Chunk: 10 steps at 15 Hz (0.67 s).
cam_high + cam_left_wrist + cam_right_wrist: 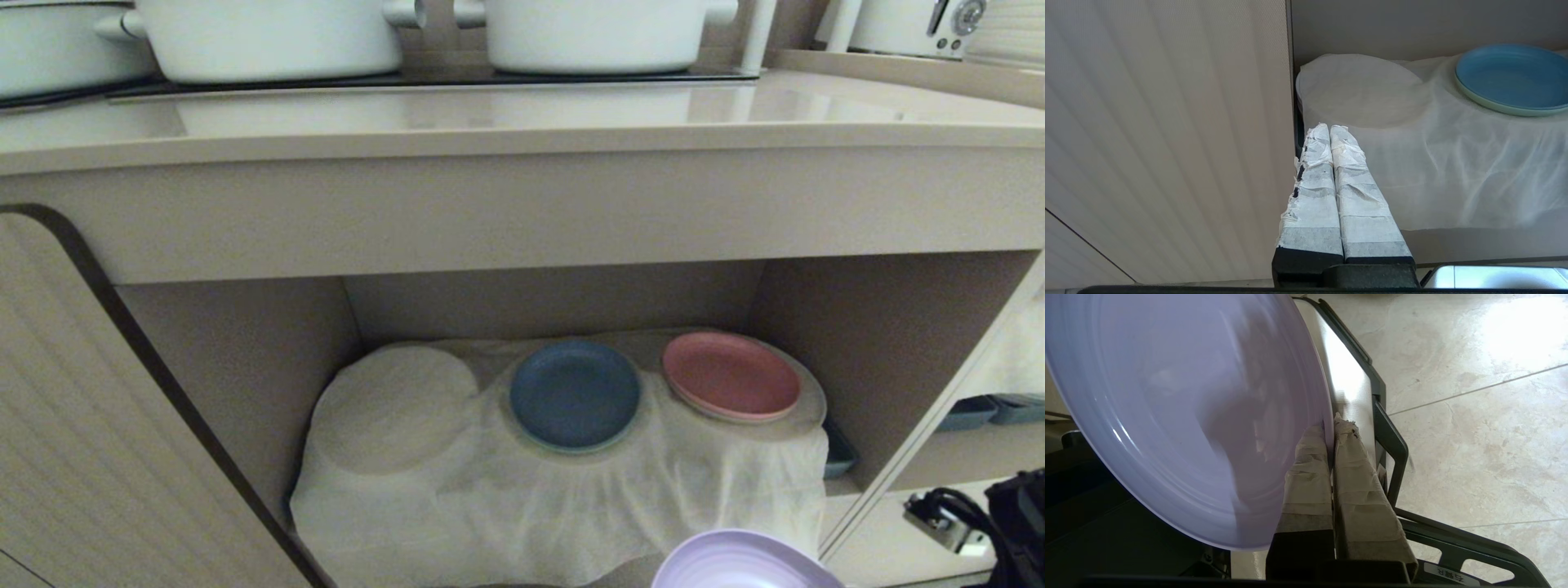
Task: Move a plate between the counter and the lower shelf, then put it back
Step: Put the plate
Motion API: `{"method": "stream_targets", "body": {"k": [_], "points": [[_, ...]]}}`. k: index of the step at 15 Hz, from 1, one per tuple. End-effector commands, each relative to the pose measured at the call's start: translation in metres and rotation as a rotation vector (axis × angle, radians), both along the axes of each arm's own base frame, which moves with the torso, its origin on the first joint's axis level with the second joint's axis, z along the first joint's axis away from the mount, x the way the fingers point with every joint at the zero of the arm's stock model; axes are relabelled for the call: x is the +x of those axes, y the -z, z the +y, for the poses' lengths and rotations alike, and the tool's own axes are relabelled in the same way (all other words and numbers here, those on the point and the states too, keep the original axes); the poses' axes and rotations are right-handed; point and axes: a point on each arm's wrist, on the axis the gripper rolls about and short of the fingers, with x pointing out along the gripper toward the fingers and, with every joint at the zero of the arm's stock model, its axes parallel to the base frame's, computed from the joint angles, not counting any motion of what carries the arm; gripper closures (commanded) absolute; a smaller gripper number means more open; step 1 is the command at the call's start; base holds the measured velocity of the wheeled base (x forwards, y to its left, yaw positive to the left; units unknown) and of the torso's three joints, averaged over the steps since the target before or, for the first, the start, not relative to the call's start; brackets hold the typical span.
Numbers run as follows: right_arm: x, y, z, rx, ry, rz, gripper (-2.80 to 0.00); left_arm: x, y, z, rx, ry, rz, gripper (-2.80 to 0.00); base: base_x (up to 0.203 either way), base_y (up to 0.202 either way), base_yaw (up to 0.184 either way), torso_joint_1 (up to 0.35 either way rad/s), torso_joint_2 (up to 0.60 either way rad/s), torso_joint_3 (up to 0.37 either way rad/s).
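The lavender plate (744,562) shows at the bottom edge of the head view, in front of the lower shelf (816,310) and below the counter (522,122). In the right wrist view my right gripper (1330,426) is shut on the rim of the plate (1180,408), which hangs tilted above the floor. The gripper itself is hidden in the head view. My left gripper (1330,130) is shut and empty, parked level in front of the shelf's cloth (1453,171), beside the ribbed cabinet door (1167,122).
On the shelf's wrinkled cloth (490,490) lie a blue plate (575,394) and a pink plate (731,376). White pots (269,37) stand on the black hob at the counter's back. A ribbed door (90,425) stands open at left. Black base frame (1392,449) runs under the right gripper.
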Motion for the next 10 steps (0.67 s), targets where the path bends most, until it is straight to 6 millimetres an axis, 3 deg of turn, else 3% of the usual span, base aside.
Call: {"method": "stream_targets", "body": {"k": [1,10], "points": [[0.0,0.001,0.0,0.003,-0.002,0.009,0.0,0.0,0.0,0.0,-0.001,0.0,0.0,0.0,0.0,0.0,0.0,0.0,0.0,0.0],[0.011,-0.003,0.003,0.044,-0.008,0.016,0.0,0.0,0.0,0.0,-0.001,0.0,0.0,0.0,0.0,0.0,0.0,0.0,0.0,0.0]]}}
